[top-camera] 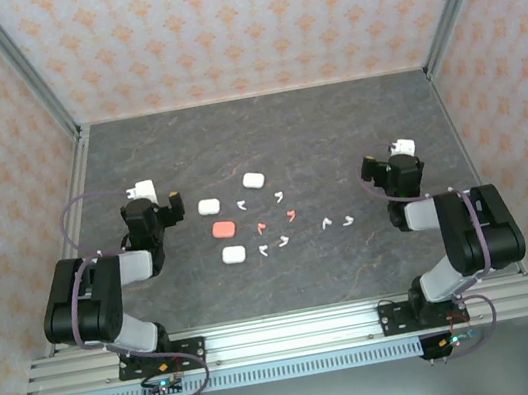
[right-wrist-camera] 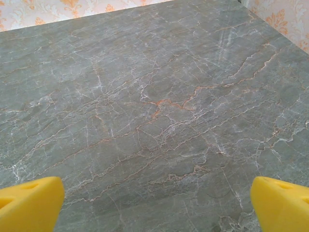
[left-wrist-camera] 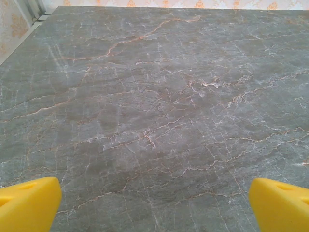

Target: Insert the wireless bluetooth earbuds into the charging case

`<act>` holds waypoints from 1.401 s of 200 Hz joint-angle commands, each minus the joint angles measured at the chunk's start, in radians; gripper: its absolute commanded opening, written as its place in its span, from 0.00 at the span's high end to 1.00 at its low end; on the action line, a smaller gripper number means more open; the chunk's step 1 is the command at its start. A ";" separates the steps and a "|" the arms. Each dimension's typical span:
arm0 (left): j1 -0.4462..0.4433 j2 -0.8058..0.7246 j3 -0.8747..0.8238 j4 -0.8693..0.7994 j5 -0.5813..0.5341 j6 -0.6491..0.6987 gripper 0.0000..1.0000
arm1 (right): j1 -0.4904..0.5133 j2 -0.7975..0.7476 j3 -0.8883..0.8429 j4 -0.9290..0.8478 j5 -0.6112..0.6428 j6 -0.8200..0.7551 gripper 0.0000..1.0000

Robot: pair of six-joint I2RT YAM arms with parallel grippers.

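We see our left fingers point(left-wrist-camera: 29, 205), yellow-tipped, and our right fingers point(right-wrist-camera: 29, 203) standing wide, holding nothing, above the grey veined stone worktop point(top-camera: 333, 125). Farther out, between the arms, the tiny L-shaped white and salmon-red plastic earbuds point(top-camera: 282, 242) lie loose on it, among three rounded white cases point(top-camera: 233, 254) and one salmon-red case point(top-camera: 224, 229).

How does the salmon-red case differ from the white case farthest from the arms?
Colour: the salmon-red case is reddish, the far white case white. Place: the salmon-red case lies nearer the left arm than the far white case. Neighbours: a red earbud lies right of the salmon-red case; a white earbud lies beside the far white case. Both are rounded, similar in size, on the table.
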 commanded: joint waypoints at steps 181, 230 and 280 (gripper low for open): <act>-0.018 -0.299 0.164 -0.419 -0.126 -0.085 0.00 | -0.014 -0.267 0.113 -0.359 0.003 0.027 0.01; -0.024 -0.340 0.463 -0.962 0.023 -0.357 0.00 | 0.018 -0.363 0.312 -0.811 -0.172 0.035 0.01; -0.086 -0.307 0.481 -1.030 0.250 -0.529 0.00 | 0.183 -0.214 0.549 -1.163 -0.297 -0.073 0.00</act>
